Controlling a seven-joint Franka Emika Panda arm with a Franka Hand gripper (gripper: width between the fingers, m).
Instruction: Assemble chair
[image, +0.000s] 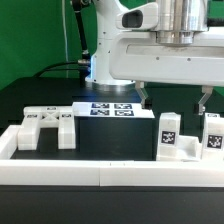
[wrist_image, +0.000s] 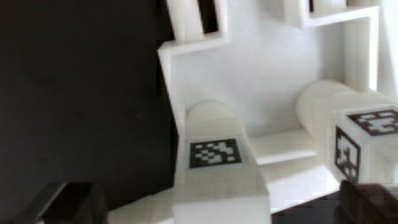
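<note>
1. Jaw state: the gripper (image: 174, 99) hangs with its jaws spread wide and released. Nothing is held between them, and both fingertips are clear of every part
2. Position of the gripper: it hovers above the left upright block (image: 169, 134), one jaw to each side of that block's top. Judged purpose: a descent from here would straddle this block for a side grasp
3. Location of the chair parts: the left upright block and the right upright block (image: 213, 136) stand on a shared white base piece at the exterior view's right, just behind the front rail (image: 100, 166). The two stand apart, with a gap between them. The slotted piece (image: 46, 126) lies well apart, at the exterior view's left
4. Judged reason for this layout: standing the blocks on end leaves their flanks free for the jaws, and the rail gives a stop against sliding
5. Orientation of the blocks: each has its long axis vertical. The tagged faces point toward the exterior camera. The wrist view shows a tag (wrist_image: 215, 153) on each block near its upper end
6. Orientation of the slotted piece: it lies flat, long axis running across the exterior view, open gap toward the exterior camera
7. The marker board (image: 108, 110) lies behind the parts and is not involved
8. Whether the blocks touch the rail cannot be told
</note>
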